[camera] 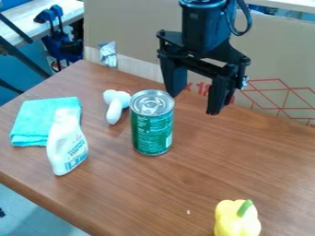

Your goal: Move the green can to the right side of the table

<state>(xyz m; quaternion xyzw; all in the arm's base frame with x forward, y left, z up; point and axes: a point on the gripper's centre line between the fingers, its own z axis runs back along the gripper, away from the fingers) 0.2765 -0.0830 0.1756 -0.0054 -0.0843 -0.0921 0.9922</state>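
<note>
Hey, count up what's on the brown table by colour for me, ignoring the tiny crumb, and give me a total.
White: 2 (bottle, knobbed object)
Green: 1 (can)
Turquoise: 1 (folded cloth)
Yellow: 1 (pepper)
Total: 5

Rel. to the green can: wide tabletop room is left on view R & in front, until the yellow pepper is met at front R. On view L, passage is blocked by the white bottle w/ teal cloth; just behind L, by a white object; farther back, by cardboard.
</note>
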